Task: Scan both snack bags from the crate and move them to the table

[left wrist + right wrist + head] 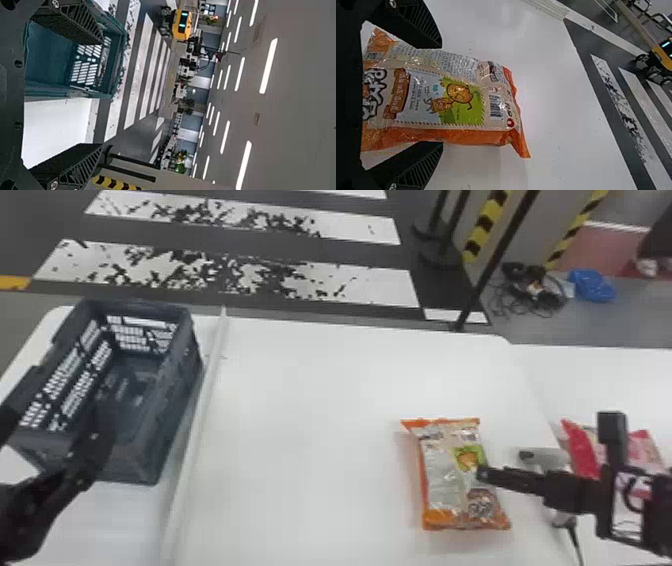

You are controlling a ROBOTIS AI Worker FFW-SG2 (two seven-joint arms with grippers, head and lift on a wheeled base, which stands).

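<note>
Orange at its borders and silvery white in the middle, the snack bag [442, 475] lies flat on the right part of the white table [310, 405] in the head view; its plastic is shiny, and a green picture shows near its right edge. The right gripper [547, 447] is low here, with one finger above this edge. Behind it, farther right, a red and pink bag [582, 450] is partly hidden, and between the two bags is a grey device [545, 458], also partly covered by the arm. At the left stands the dark crate [175, 405] with open-work walls, and the left gripper [70, 405] is over its near part. A long pale strip [197, 430] runs just beside the crate. Beyond, the floor has worn white stripes, and a blue thing [593, 285] lies near some cables. In the left wrist view, the left gripper [102, 94] has its fingers wide apart; the crate looks teal there, and farther away are the striped floor, a yellow machine [182, 24] and ceiling lights. In the right wrist view, the right gripper [442, 95] also has its fingers well apart, one near each long side of the snack bag, whose printed face shows a cartoon potato, a barcode and crinkled orange ends.
</note>
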